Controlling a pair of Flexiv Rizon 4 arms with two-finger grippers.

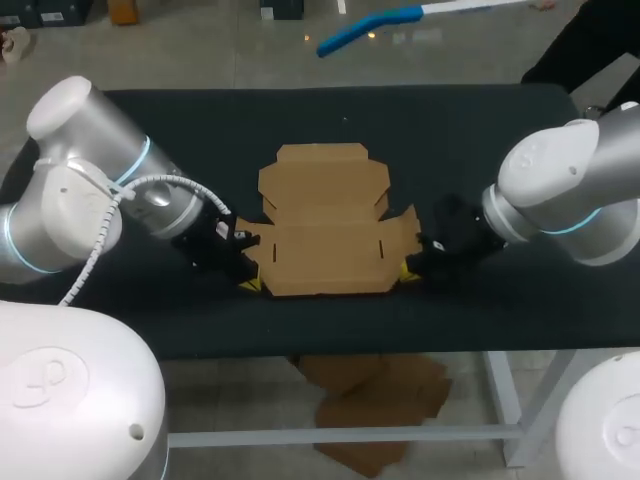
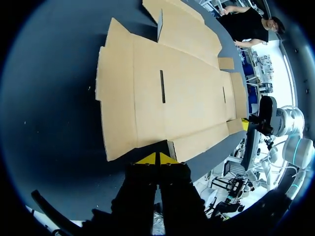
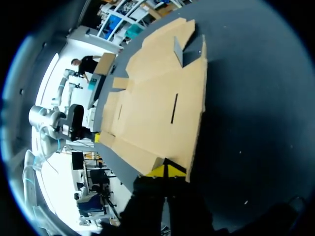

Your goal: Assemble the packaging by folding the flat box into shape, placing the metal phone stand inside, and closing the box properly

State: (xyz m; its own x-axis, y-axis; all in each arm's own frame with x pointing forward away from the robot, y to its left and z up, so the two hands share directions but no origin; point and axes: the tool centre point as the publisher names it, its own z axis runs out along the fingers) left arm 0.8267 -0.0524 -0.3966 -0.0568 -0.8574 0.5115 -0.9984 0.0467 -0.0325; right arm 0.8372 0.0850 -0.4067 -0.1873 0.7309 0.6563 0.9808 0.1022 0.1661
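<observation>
A flat, unfolded brown cardboard box (image 1: 325,235) lies on the black table, its flaps spread out and two small flaps (image 2: 160,27) standing up, one midway along each side. My left gripper (image 1: 250,284) is shut, its yellow tips (image 2: 157,159) together and touching the box's front left corner. At the front right corner my right gripper (image 1: 407,272) is also shut, tips (image 3: 166,171) pressed against the cardboard's edge (image 3: 189,169). Each wrist view shows the other gripper across the sheet (image 2: 244,124) (image 3: 97,136). No metal phone stand is in view.
The black table (image 1: 480,130) stretches bare behind and to both sides of the box. Its front edge (image 1: 330,345) runs in front of both grippers.
</observation>
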